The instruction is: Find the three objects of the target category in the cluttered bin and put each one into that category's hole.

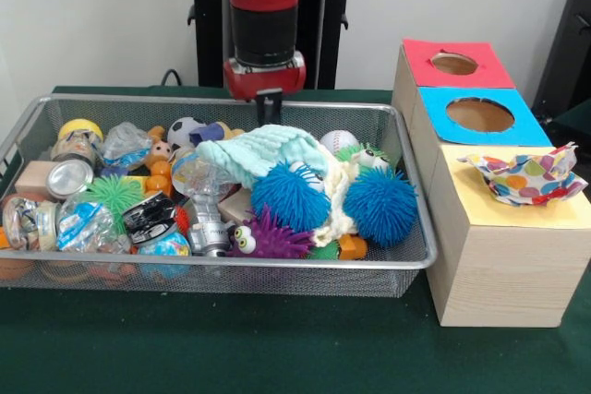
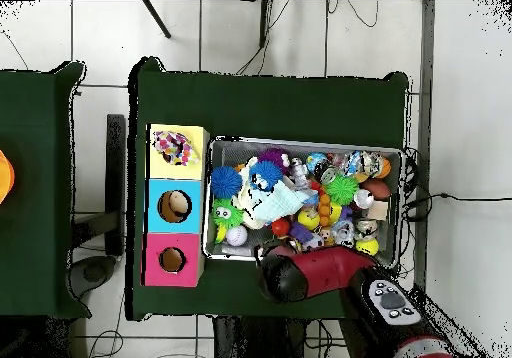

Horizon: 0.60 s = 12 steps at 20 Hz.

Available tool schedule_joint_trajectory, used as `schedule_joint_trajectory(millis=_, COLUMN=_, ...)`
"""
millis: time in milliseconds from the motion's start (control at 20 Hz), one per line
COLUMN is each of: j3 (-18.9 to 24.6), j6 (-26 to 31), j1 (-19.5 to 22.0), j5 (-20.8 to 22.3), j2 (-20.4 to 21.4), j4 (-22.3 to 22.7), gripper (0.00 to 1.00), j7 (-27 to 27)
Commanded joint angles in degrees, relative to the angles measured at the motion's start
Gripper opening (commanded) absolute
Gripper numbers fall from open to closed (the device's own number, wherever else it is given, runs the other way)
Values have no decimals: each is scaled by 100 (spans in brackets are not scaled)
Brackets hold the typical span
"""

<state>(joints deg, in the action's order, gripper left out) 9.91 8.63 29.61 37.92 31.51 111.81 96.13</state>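
The wire mesh bin [image 1: 406, 260] is full of toys; it also shows in the overhead view [image 2: 402, 189]. One polka-dot cloth [image 1: 526, 177] lies bunched on the yellow surround [image 1: 489, 209] of the pale wooden box, and the hole is hidden under it. The cloth also shows in the overhead view [image 2: 175, 149]. No other polka-dot cloth shows in the bin. My gripper [image 1: 269, 103] hangs down inside the bin's far rim, behind a mint-green cloth [image 1: 263, 156], holding nothing that I can see. In the overhead view the arm's end [image 2: 280, 274] covers it.
The blue-surround hole [image 1: 479, 114] and the red-surround hole [image 1: 454, 64] lie beyond the yellow one. Two blue spiky balls [image 1: 291, 198], a purple spiky toy [image 1: 268, 235], a cream cloth [image 1: 340, 205], cans and balls fill the bin.
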Motion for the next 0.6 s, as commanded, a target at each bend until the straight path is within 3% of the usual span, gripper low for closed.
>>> schedule_joint_trajectory(millis=50, j3=-694, j6=-656, j1=-519, j5=-137, j2=-989, j4=-775, gripper=0, j7=1292)
schedule_joint_trajectory(millis=250, j3=-725, j6=-786, j1=-791, j5=-520, j2=-1415, j4=-1271, gripper=0, j7=1225)
schedule_joint_trajectory(millis=600, j3=-27, j6=290, j1=-277, j5=-863, j2=-1209, j4=-1996, gripper=0, j7=302)
